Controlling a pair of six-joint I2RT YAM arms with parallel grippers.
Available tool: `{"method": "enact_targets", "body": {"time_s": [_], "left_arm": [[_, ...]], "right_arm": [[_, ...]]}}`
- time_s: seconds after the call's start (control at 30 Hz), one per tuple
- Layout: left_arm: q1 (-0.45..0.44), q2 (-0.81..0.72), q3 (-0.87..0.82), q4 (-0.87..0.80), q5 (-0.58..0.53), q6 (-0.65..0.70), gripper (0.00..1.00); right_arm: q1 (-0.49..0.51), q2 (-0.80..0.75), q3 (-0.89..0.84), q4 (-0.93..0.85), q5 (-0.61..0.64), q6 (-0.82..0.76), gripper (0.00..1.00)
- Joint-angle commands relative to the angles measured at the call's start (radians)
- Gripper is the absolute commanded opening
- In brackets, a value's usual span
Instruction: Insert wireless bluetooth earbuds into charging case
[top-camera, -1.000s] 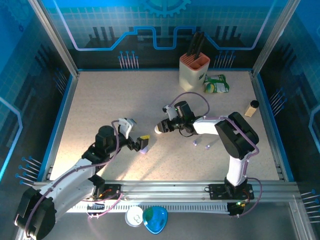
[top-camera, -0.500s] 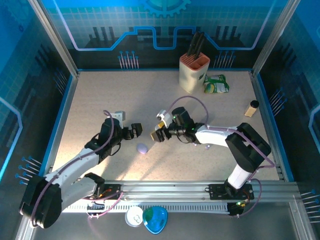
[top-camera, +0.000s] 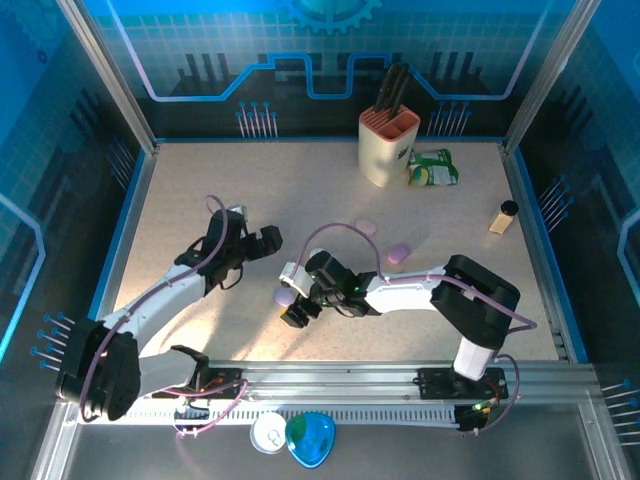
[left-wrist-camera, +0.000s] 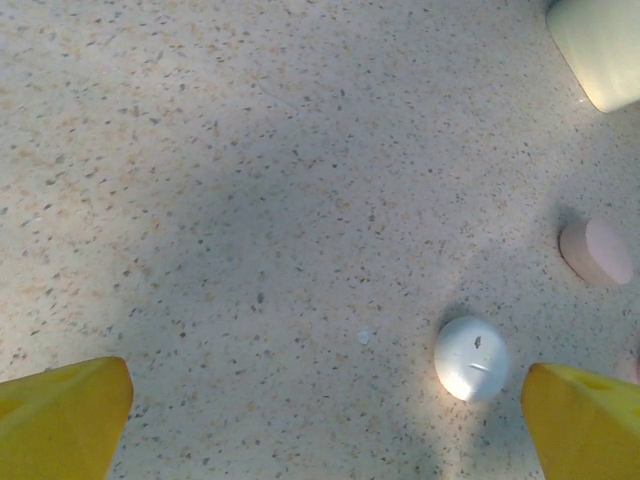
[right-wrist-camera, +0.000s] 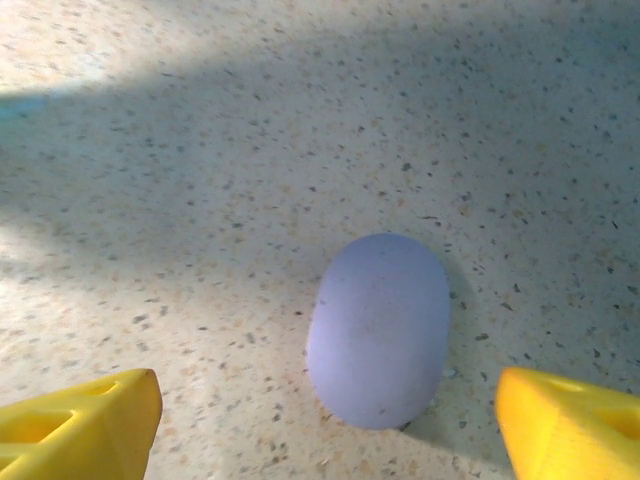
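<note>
With the right hand spread either side of the lilac pebble-shaped plastic charging case, toward the counter's near edge, centre before closing across its narrow width. Tiny pastel earbuds possibly hidden under that forearm.

The right arm has swung in towards the near left of the surface. Its end effector now straddles the lilac case, jaws spread wider than before. The left end effector has backed away from that case. Where the right arm was, a pink case and a second lilac case are uncovered.
</note>
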Motion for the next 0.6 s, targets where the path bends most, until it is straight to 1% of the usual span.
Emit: {"method": "enact_targets", "body": {"time_s": [0.0, 0.13, 0.27, 0.4, 0.57], "left_arm": [[0.015, 0.030, 0.026, -0.090, 0.053, 0.016, 0.99], [0.035, 0.046, 0.025, -0.087, 0.070, -0.016, 0.99], [0.062, 0.040, 0.017, -0.090, 0.070, -0.057, 0.99], [0.090, 0.035, 0.002, -0.093, 0.099, -0.109, 0.99], [0.101, 0.031, -0.001, -0.107, 0.107, -0.116, 0.95]], "right_arm": [[0.005, 0.053, 0.070, -0.057, 0.057, 0.001, 0.90], [0.004, 0.101, 0.130, -0.117, 0.057, -0.005, 0.88], [0.000, 0.122, 0.145, -0.132, 0.054, -0.005, 0.79], [-0.006, 0.139, 0.163, -0.153, 0.067, 0.003, 0.75], [-0.007, 0.163, 0.182, -0.172, 0.067, -0.003, 0.67]]}}
